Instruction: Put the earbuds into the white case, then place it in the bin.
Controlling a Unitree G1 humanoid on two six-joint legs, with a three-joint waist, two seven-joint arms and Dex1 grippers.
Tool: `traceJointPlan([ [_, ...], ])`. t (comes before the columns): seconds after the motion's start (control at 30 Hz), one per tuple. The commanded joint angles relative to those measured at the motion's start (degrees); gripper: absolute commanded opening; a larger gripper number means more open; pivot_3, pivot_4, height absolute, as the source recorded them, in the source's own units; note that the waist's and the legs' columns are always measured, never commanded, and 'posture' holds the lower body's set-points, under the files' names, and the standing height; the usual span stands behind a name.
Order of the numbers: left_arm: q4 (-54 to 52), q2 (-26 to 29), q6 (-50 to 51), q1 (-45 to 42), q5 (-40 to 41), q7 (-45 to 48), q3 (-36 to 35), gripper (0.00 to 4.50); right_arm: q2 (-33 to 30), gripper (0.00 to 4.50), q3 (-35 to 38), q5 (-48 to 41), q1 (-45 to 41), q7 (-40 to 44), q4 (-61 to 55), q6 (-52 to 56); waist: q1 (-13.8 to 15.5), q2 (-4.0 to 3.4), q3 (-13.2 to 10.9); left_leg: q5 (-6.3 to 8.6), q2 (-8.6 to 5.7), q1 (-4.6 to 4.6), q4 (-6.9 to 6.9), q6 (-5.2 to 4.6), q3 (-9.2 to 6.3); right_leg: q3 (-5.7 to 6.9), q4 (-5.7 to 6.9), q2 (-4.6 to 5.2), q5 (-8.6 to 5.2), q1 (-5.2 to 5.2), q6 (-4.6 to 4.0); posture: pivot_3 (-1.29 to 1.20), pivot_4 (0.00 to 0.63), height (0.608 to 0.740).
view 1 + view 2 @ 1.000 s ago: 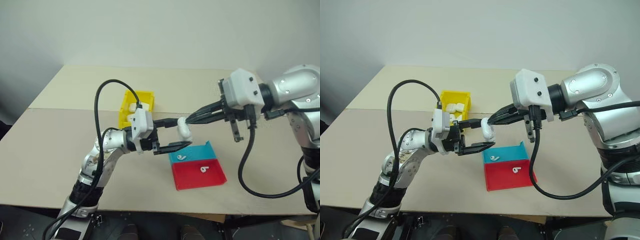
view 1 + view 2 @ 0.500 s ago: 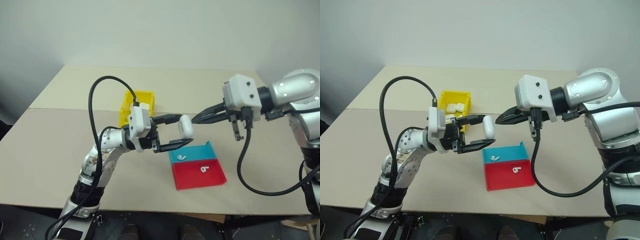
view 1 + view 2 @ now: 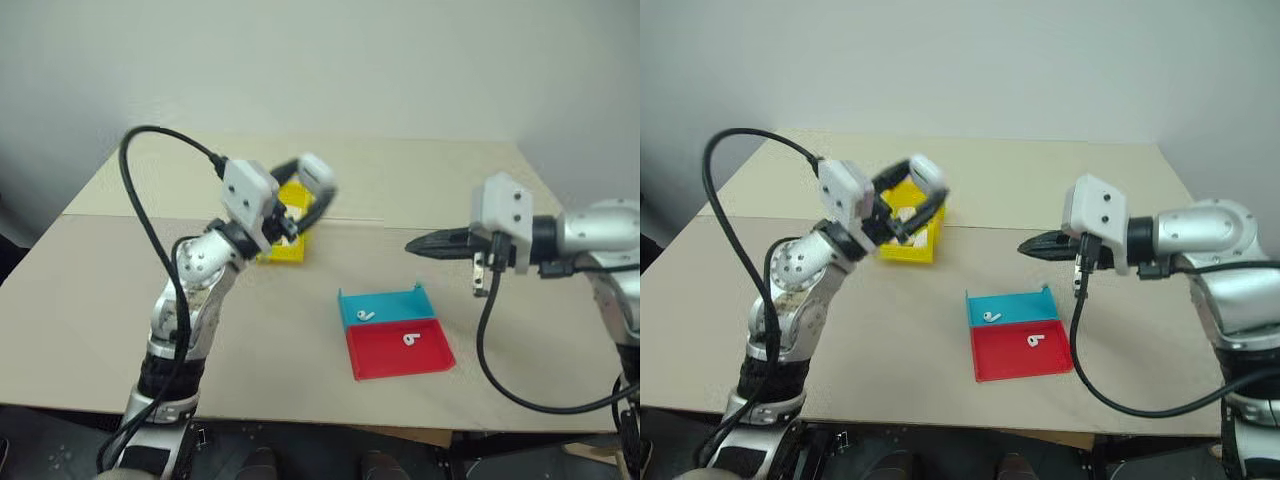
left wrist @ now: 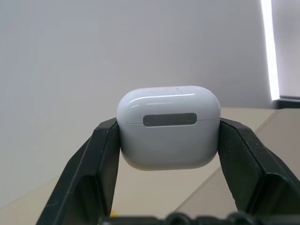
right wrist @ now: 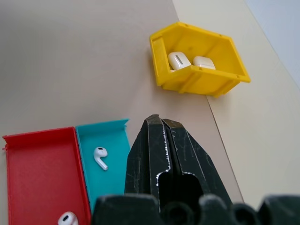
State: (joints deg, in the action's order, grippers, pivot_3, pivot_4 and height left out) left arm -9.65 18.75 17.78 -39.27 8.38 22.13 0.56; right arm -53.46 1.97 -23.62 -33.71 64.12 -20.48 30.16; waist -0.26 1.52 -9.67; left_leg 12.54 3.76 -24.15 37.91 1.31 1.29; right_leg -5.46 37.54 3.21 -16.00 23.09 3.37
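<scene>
My left gripper [image 3: 314,186] is shut on the white case [image 4: 168,126], lid closed, and holds it up in the air above the yellow bin [image 3: 283,250]. That bin stands on the table's left half with at least three other white cases [image 5: 179,61] inside. One of the earbuds [image 3: 365,315] lies in the blue tray [image 3: 392,303], the other [image 3: 409,340] in the red tray [image 3: 400,360]. My right gripper [image 3: 415,244] is shut and empty, hovering to the right of the trays and pointing left.
The blue and red trays sit side by side near the table's front middle. A black cable loops over my left arm, and another hangs from my right wrist. Bare tabletop lies between the bin and the trays.
My left gripper carried the case up and away to the left, over the bin. The right gripper's tips, which touched the case, pulled back to the right and sank lower.
</scene>
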Motion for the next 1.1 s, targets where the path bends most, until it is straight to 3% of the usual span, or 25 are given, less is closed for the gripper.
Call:
traceJointPlan([
  [0.03, 4.5, 0.2, 0.9, -1.2, -6.3, -6.6, -0.2, 2.82, 0.3, 0.05, 2.4, -0.6, 2.2, -3.9, -4.1, 2.0, -0.2, 0.0, 0.0, 0.0, 0.0, 0.0, -0.01, 0.0, 0.0, 0.0, 0.0, 0.0, 0.0, 0.0, 0.0, 0.0, 0.15, 0.74],
  [0.27, 19.0, -0.7, 1.6, -4.8, -13.2, -13.1, 1.7, 2.82, 1.1, 0.05, 0.7, -0.2, 4.3, -7.8, -5.7, 4.4, -0.1, 0.01, 0.0, -0.01, -0.01, -0.03, -0.01, 0.02, 0.0, 0.02, 0.0, 0.0, 0.0, 0.03, 0.0, 0.0, 0.15, 0.74],
  [0.5, 26.7, -2.4, -3.6, -6.9, -11.7, -11.1, 1.3, 2.82, 0.6, 0.05, 0.9, -0.6, 5.2, -8.7, -6.0, 5.0, 0.5, 0.01, 0.0, -0.01, -0.02, -0.08, -0.01, 0.02, 0.0, 0.04, -0.04, 0.0, 0.0, 0.05, 0.0, 0.0, 0.15, 0.74],
  [0.67, 31.1, -3.2, -4.4, -8.4, -11.4, -9.6, 1.4, 4.46, 0.7, 0.0, 1.1, -0.5, 5.5, -9.3, -6.1, 5.2, 0.6, 0.01, 0.0, -0.02, -0.02, -0.05, -0.01, 0.03, 0.0, 0.03, -0.02, -0.01, 0.0, 0.05, 0.0, 0.0, 0.15, 0.74],
  [0.87, 33.4, -3.7, -9.7, -9.5, -13.5, -10.3, 2.7, 4.49, 0.4, 0.0, 0.9, -0.4, 5.6, -9.7, -6.3, 5.3, 0.8, 0.01, 0.0, -0.02, -0.03, -0.07, -0.01, 0.03, 0.0, 0.04, -0.04, 0.0, 0.0, 0.04, 0.0, 0.0, 0.15, 0.74],
  [0.97, 27.5, -3.8, -9.2, -7.1, -6.0, -3.2, -0.4, 4.49, -0.1, 0.0, 1.5, -0.3, 6.2, -9.6, -6.5, 4.9, 0.8, 0.01, 0.0, -0.02, -0.03, -0.09, -0.01, 0.03, 0.0, 0.04, -0.04, 0.0, 0.0, 0.05, 0.0, 0.0, 0.15, 0.74],
  [1.1, 14.4, 0.6, -3.2, 1.0, 7.6, 12.0, -4.2, 4.49, -2.3, 0.0, 4.0, -0.6, 9.8, -8.1, -7.1, 3.8, 0.3, -0.01, 0.0, -0.05, 0.01, -0.05, -0.02, 0.08, 0.02, 0.02, 0.01, 0.0, -0.01, 0.05, 0.0, 0.0, 0.15, 0.74],
])
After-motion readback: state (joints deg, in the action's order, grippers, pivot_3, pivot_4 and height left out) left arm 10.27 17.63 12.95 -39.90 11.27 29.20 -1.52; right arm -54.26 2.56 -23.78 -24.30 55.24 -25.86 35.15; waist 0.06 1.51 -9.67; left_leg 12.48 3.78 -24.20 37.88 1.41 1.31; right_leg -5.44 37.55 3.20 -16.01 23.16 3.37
